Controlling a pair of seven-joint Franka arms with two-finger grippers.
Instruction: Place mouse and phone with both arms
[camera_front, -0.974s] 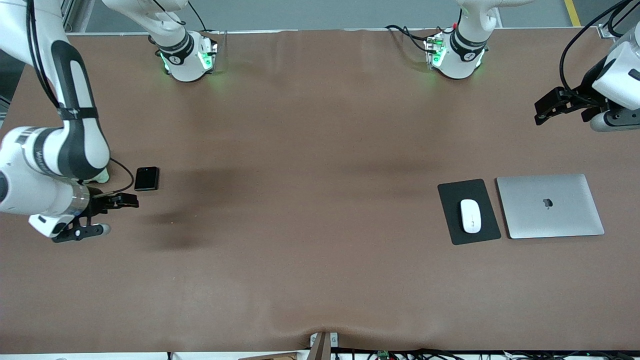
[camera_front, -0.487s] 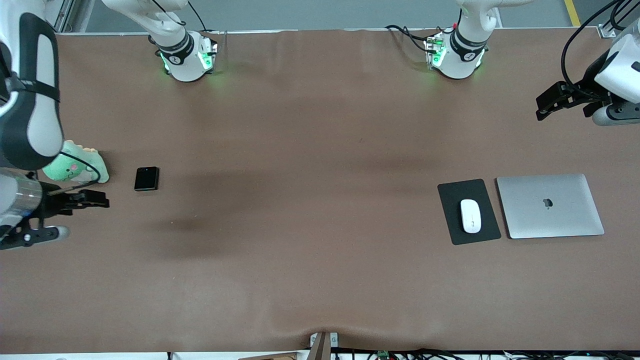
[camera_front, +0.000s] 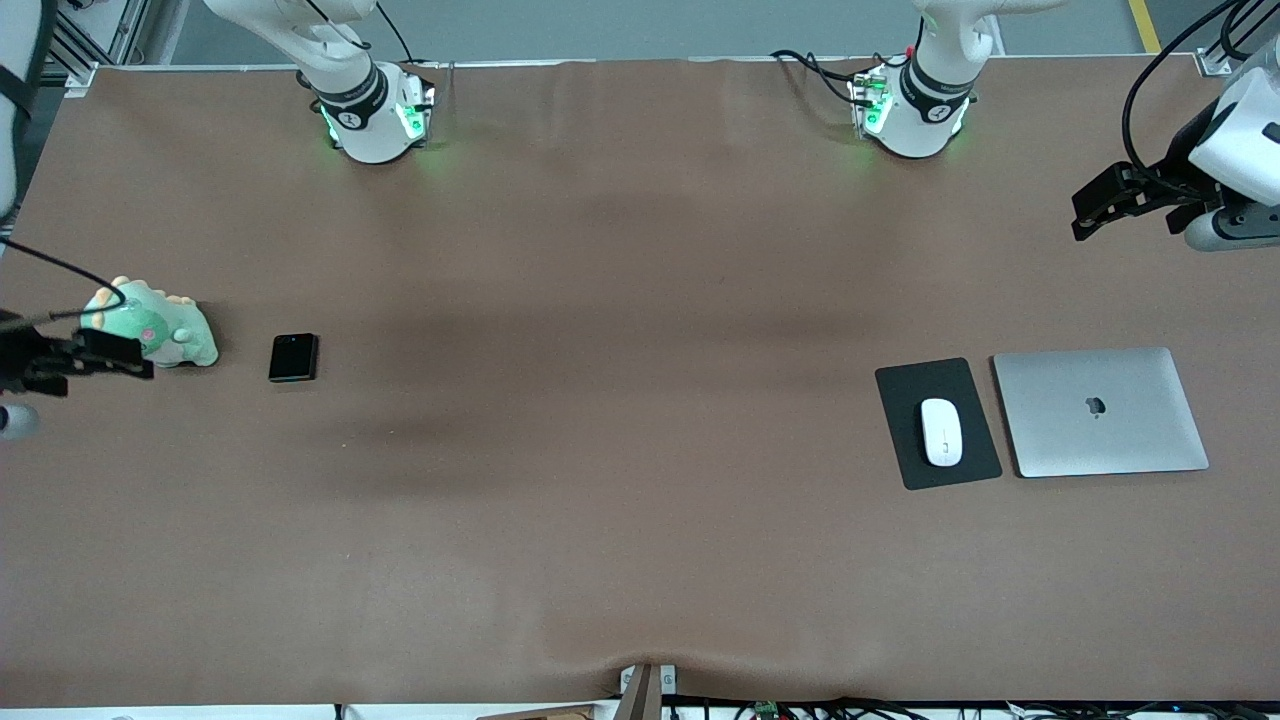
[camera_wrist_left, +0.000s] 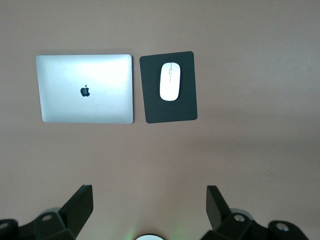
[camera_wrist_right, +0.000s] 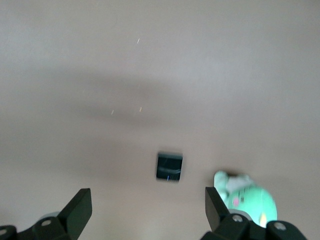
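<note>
White glossy mouse (camera_front: 941, 432), prob. grey-lined

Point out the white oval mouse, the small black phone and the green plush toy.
White oval mouse (camera_front: 941, 432): front view, middle of its top.
Small black phone (camera_front: 293, 357): front view, centre of its glossy face.
Green plush toy (camera_front: 172, 339): front view, its body.
</note>
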